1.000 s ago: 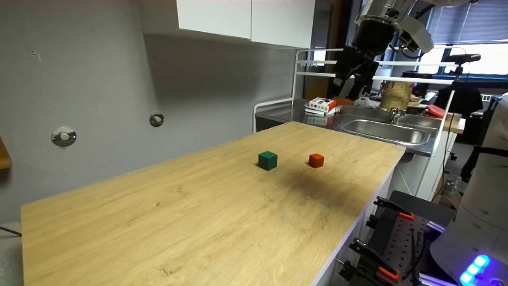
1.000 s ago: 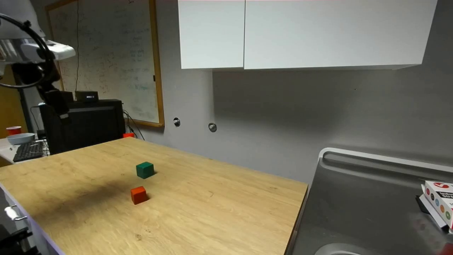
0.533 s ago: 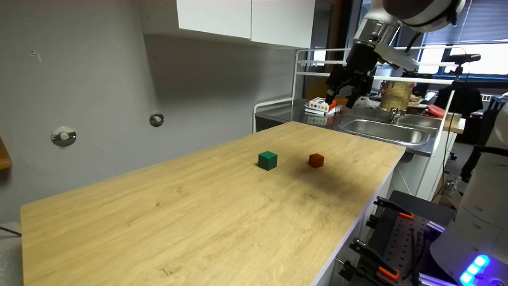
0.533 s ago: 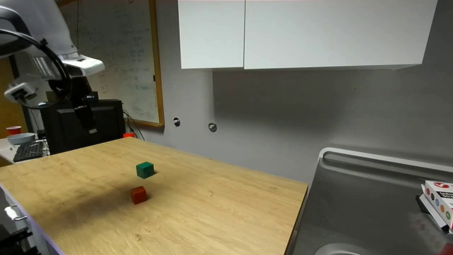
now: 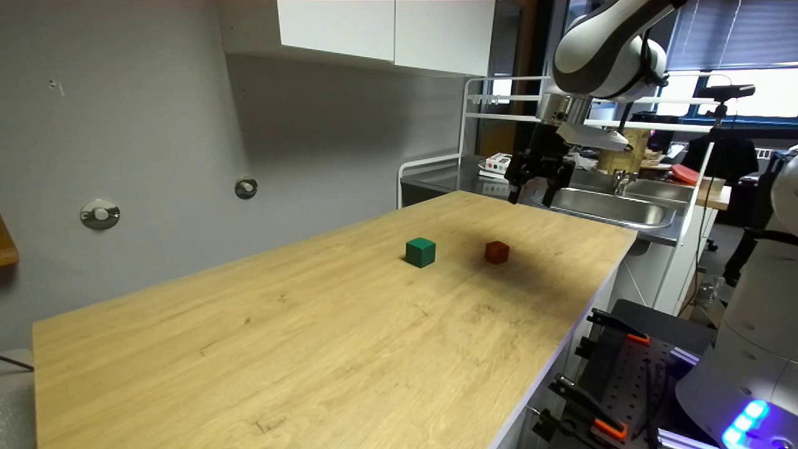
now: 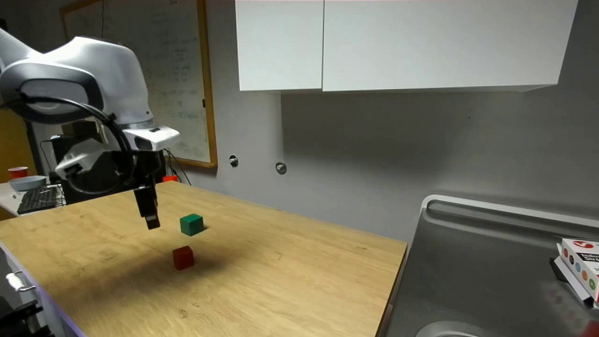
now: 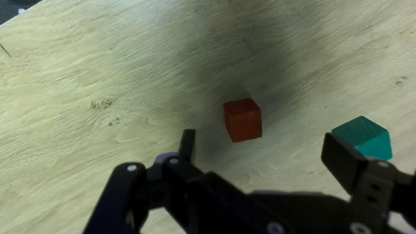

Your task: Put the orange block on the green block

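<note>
The orange block [image 5: 497, 252] and green block [image 5: 421, 253] share the table [image 5: 299, 349].

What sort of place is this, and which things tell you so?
Probably a robotics lab with a kitchen-like corner: a robot arm, a metal sink and a whiteboard bearing faint writing.

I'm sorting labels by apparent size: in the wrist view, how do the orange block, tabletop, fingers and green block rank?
1. Tabletop
2. Fingers, spread apart, near the camera
3. Green block, partly hidden yet visibly wider
4. Orange block
</note>
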Motion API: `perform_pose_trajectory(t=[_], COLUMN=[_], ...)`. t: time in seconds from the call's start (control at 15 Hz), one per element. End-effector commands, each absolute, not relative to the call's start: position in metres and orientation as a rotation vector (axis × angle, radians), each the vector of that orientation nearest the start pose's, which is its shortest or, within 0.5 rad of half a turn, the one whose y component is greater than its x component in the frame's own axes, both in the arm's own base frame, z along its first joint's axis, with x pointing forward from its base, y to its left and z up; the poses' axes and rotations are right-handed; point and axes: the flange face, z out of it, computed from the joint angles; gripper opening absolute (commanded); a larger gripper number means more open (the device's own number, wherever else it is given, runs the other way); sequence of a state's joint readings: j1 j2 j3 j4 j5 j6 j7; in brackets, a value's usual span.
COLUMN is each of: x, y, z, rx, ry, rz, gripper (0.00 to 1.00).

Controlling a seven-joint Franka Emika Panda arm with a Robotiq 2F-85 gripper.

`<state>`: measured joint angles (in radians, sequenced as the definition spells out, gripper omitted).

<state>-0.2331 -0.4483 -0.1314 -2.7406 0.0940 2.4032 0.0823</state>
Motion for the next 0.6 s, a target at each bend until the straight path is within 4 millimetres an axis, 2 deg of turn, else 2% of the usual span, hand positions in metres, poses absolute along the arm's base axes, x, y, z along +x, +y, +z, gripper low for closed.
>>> perform_pose_trajectory(t=[0.0,0.53], x=[0.385,0.433], y=[-0.143,-0.153], z=[0.334,0.284], rx=[-2.953,-3.002], ry=[0.778,0.750], rz=[-0.053,0.179], gripper=[1.00,1.00])
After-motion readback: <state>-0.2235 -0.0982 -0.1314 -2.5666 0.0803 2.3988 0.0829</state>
